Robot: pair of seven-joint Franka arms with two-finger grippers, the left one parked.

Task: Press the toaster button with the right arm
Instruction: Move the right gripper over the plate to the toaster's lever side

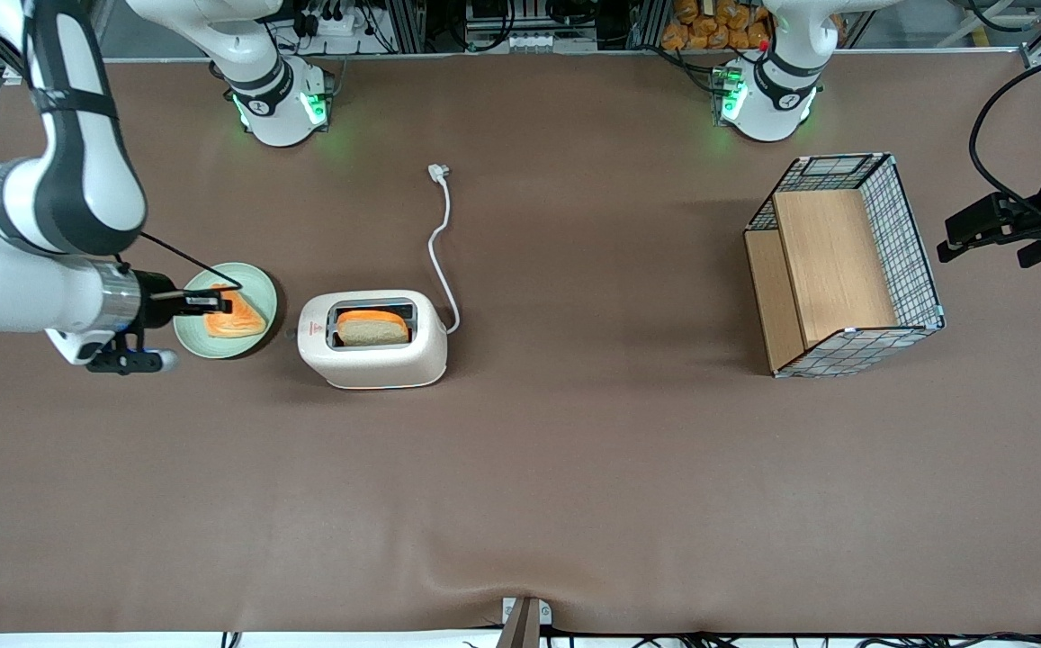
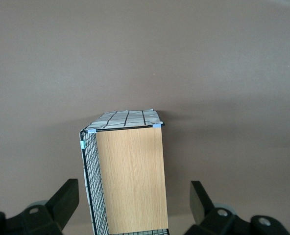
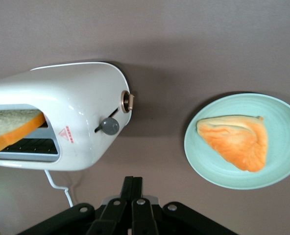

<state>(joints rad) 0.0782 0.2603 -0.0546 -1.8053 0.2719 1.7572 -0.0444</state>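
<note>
The right arm (image 1: 52, 243) bends down from its raised elbow, forearm level above the bench (image 1: 574, 468); the silver wrist ring faces the parked arm's end; the claw (image 1: 214, 304) points nearly straight down, fingers (image 3: 132, 193) pressed together, gripping nothing.

green plate (image 1: 261, 301) bearing orange wedge (image 1: 234, 318); wire-and-wood basket (image 1: 844, 265)

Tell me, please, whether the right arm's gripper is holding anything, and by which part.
Nothing is held: the gripper, fingers shut, hangs over the green plate, beside the toaster.
</note>
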